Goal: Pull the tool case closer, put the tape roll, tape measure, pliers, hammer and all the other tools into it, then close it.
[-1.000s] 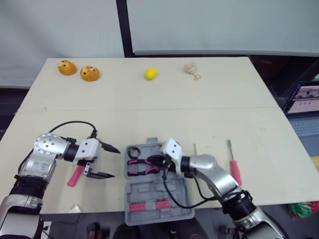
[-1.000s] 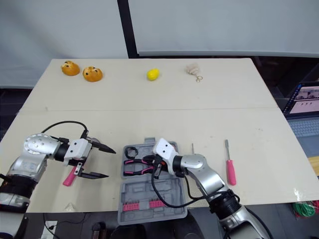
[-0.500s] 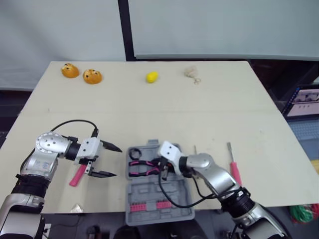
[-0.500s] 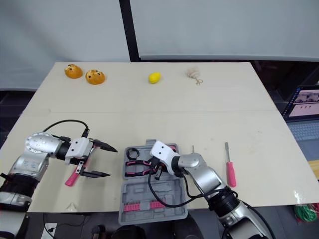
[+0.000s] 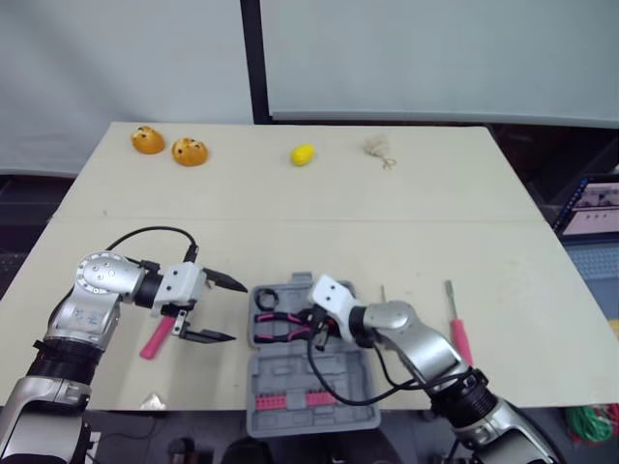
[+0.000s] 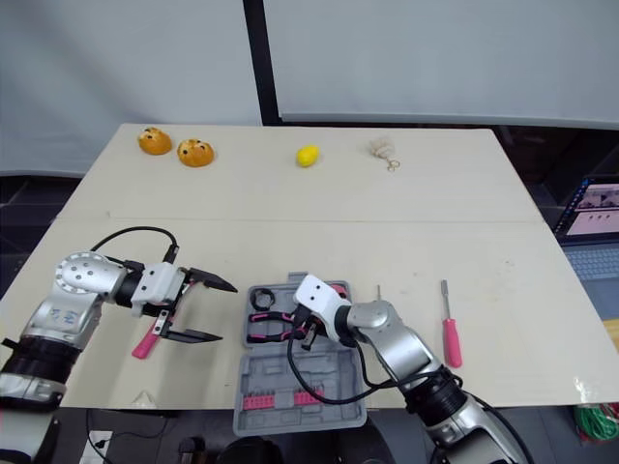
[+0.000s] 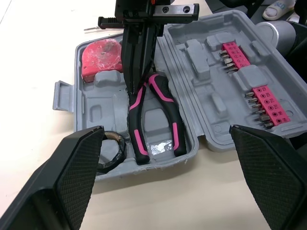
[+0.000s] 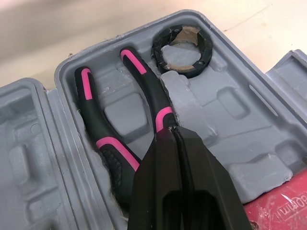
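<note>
The grey moulded-plastic case (image 5: 338,372) lies open at the near edge of the pale table (image 5: 290,222), its lid towards the robot and holding two pink strips of bits (image 7: 266,103). In the tray's shaped hollows rest the pliers (image 8: 151,93), with glossy black-and-pink handles, a black tape roll (image 8: 158,53) in the corner by the handle ends, and a red tape measure (image 7: 100,55) at the other end. The right gripper (image 8: 173,132) reaches into the tray with its jaws pressed together, tips down at the pliers' head, which they hide (whether they pinch it cannot be told). The left gripper (image 5: 238,310) hangs beside the case, jaws wide apart, over a pink-handled tool (image 5: 155,338) whose head it covers. On the case's other side lie a slim screwdriver and, further out, a pink-handled screwdriver (image 5: 455,324). Along the far edge, well apart from the tools, sit two orange lumps (image 5: 148,140) (image 5: 190,152), a lemon (image 5: 304,154) and a beige knot (image 5: 377,147).
</note>
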Controlling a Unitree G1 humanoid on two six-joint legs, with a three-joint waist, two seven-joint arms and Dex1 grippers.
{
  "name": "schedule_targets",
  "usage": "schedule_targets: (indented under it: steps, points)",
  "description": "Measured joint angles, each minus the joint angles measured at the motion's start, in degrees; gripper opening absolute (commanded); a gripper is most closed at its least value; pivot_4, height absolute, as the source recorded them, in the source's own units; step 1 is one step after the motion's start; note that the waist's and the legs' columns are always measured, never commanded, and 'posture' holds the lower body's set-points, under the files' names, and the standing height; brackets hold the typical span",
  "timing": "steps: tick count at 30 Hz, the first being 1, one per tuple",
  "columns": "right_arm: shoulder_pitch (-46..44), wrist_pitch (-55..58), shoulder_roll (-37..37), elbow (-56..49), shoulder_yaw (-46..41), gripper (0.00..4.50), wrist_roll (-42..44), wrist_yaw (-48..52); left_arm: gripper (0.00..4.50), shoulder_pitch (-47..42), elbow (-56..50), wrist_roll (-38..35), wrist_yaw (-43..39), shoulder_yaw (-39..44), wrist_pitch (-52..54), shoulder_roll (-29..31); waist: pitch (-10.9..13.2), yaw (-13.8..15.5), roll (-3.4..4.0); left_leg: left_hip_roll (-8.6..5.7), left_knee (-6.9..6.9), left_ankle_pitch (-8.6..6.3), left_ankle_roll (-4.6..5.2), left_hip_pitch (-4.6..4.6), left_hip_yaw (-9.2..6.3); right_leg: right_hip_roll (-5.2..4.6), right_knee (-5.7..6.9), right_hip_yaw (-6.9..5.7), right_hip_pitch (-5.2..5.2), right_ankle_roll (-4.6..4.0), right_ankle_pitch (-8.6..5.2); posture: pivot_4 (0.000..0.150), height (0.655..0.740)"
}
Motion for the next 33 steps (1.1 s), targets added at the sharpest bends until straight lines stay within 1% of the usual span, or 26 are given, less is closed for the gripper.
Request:
schedule_targets:
  steps: [4, 7, 9, 12, 15, 16, 19, 22, 23, 26, 27, 28, 29, 31, 33]
  points:
    - [-0.15, 1.14, -0.02, -0.04, 0.02, 0.09, 0.00, 0.00, 4.50, -0.01, 0.06, 0.00, 0.00, 0.00, -0.11, -0.06, -0.22, 0.16, -0.01, 0.00, -0.04, -0.02, 0.01, 0.13, -0.02, 0.00, -0.08, -0.02, 0.17, -0.01, -0.01, 0.150, 0.7400]
    - [-0.04, 0.93, -0.02, -0.02, -0.04, 0.09, 0.00, -0.08, 4.50, -0.08, 0.27, 0.01, 0.00, 0.00, -0.24, -0.17, -0.22, 0.24, 0.00, 0.00, -0.12, -0.06, 0.00, 0.43, -0.02, 0.00, -0.13, -0.03, 0.46, -0.06, -0.07, 0.150, 0.7400]
    - [1.66, -3.08, 0.23, 0.29, -1.49, 0.09, 0.06, -0.74, 4.50, -0.20, 0.42, 0.04, 0.01, -0.01, -0.43, -0.43, -0.16, 0.29, 0.00, 0.01, -0.14, -0.10, -0.02, 0.53, -0.04, 0.01, -0.15, -0.06, 0.58, -0.06, -0.11, 0.150, 0.7400]
    - [4.66, -8.31, 1.29, -0.10, -3.84, 0.09, 0.73, -2.01, 4.50, -0.21, 0.49, 0.08, 0.02, -0.01, -0.71, -0.72, 0.17, 0.16, 0.07, 0.00, -0.15, -0.10, -0.03, 0.46, -0.02, 0.02, -0.13, -0.03, 0.50, -0.04, -0.10, 0.150, 0.7400]
    - [7.47, -7.77, 0.24, -5.41, -7.75, 0.09, 3.46, -2.07, 4.50, -0.10, 0.54, 0.06, 0.34, 0.04, -0.40, -1.02, 0.37, 0.07, 0.09, 0.01, -0.09, -0.10, -0.03, 0.02, -0.01, 0.02, -0.04, 0.01, 0.02, 0.01, -0.08, 0.150, 0.7400]
    - [8.27, -7.08, -0.78, -9.04, -9.72, 0.09, 5.13, -1.74, 4.50, 0.01, 0.54, 0.02, 0.80, 0.12, 0.20, -1.22, 0.40, 0.06, 0.11, 0.01, -0.03, -0.09, -0.03, -0.23, -0.03, 0.02, 0.01, 0.01, -0.19, 0.03, -0.06, 0.150, 0.7400]
    - [10.16, -4.87, -3.94, -18.74, -15.31, 0.09, 9.59, -0.86, 4.50, 0.73, 0.44, -0.28, 1.95, 1.15, 2.09, -1.73, 0.45, -0.16, 0.12, 0.07, -0.02, -0.09, -0.04, -0.27, -0.06, 0.06, -0.01, 0.00, -0.24, 0.03, -0.06, 0.150, 0.7400]
    - [14.86, 0.43, -11.22, -26.69, -22.44, 0.89, 16.91, 2.73, 4.50, 2.10, -1.12, -1.64, 2.80, 2.42, 4.83, -1.75, 0.56, -0.02, 0.16, 0.06, -0.02, -0.10, -0.03, -0.28, -0.09, 0.05, -0.07, 0.00, -0.21, 0.04, -0.06, 0.150, 0.7400]
    - [16.91, 2.20, -14.12, -28.36, -25.66, 1.31, 19.44, 4.12, 4.50, 2.81, -2.16, -2.04, 2.90, 3.03, 5.69, -1.56, 0.65, 0.04, 0.13, 0.04, -0.02, -0.10, -0.02, -0.29, -0.09, 0.04, -0.08, 0.01, -0.19, 0.06, -0.05, 0.150, 0.7400]
    - [23.32, 5.67, -21.46, -31.95, -37.74, 2.87, 25.49, 7.41, 4.50, 4.30, -3.20, -3.27, 3.49, 4.84, 9.12, -0.20, 0.74, 0.25, 0.05, 0.00, 0.00, -0.11, 0.01, -0.28, -0.17, 0.05, -0.10, 0.00, -0.12, 0.09, -0.02, 0.150, 0.7400]
    - [25.43, 6.29, -23.41, -32.56, -40.95, 3.28, 26.85, 8.55, 4.50, 4.68, -3.69, -3.68, 3.73, 5.61, 10.13, 0.24, 0.76, 0.28, 0.01, -0.01, 0.00, -0.11, 0.01, -0.27, -0.18, 0.05, -0.10, 0.01, -0.11, 0.10, -0.02, 0.150, 0.7400]
    - [28.89, 6.70, -25.67, -33.28, -45.95, 3.92, 28.52, 10.52, 4.50, 5.22, -4.11, -3.92, 4.17, 6.46, 11.31, 1.13, 0.77, 0.37, 0.00, -0.02, -0.02, -0.12, 0.01, -0.27, -0.21, 0.07, -0.11, 0.00, -0.10, 0.10, -0.02, 0.150, 0.7400]
    - [33.17, 7.05, -27.62, -33.88, -52.13, 4.42, 30.11, 13.28, 4.50, 6.37, -4.04, -3.89, 5.20, 7.72, 12.45, 2.63, 0.80, 0.46, 0.03, -0.02, -0.07, -0.12, 0.02, -0.27, -0.23, 0.09, -0.15, 0.00, -0.10, 0.10, -0.02, 0.150, 0.7400]
    - [42.14, 7.63, -30.17, -33.18, -65.18, 4.47, 31.46, 18.41, 4.50, 9.57, -2.29, -3.99, 8.85, 12.99, 15.31, 5.55, 0.87, 0.38, -0.03, 0.01, -0.17, -0.13, 0.03, -0.24, -0.25, 0.12, -0.21, 0.01, -0.10, 0.09, -0.03, 0.150, 0.7400]
    - [47.55, 7.39, -30.67, -31.73, -73.77, 4.47, 31.69, 21.62, 4.50, 12.24, -2.08, -4.81, 12.24, 18.08, 18.30, 6.85, 0.96, 0.06, -0.18, 0.01, -0.20, -0.13, 0.04, -0.19, -0.25, 0.09, -0.21, 0.02, -0.04, 0.10, -0.02, 0.150, 0.7400]
